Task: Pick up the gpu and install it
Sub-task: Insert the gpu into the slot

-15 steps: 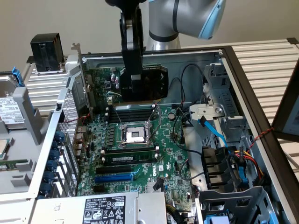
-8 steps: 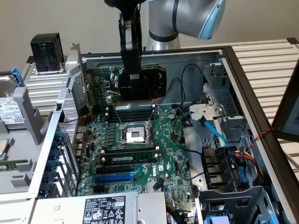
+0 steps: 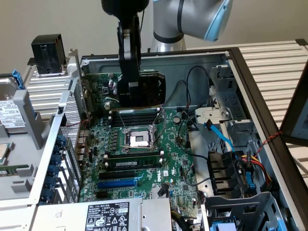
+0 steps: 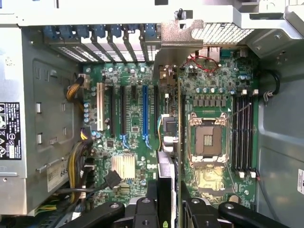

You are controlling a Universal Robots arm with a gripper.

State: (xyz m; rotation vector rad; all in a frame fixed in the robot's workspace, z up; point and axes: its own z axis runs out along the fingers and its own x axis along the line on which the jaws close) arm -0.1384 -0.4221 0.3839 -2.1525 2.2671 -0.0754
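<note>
In the exterior view we find the gripper (image 3: 130, 94) in the upper middle of the frame, closed on the gpu (image 3: 153, 89). It holds the card upright on its edge and, by our judgement, clear above the motherboard (image 3: 175, 161) inside the open computer case (image 3: 240, 67). We judge that this edge-down hold suits a card meant for a slot. The blue slot (image 3: 118, 183) lies well apart, toward the lower left of the frame. In the wrist view the gripper (image 4: 166, 211) looks along the gpu (image 4: 165, 166), a thin edge pinched between the fingers (image 4: 142, 211). There the blue slot (image 4: 145, 114) runs just beside the card's line, with the processor socket (image 4: 208, 140) on the other side. This view shows alignment with the slots; the exterior view shows height instead.
</note>
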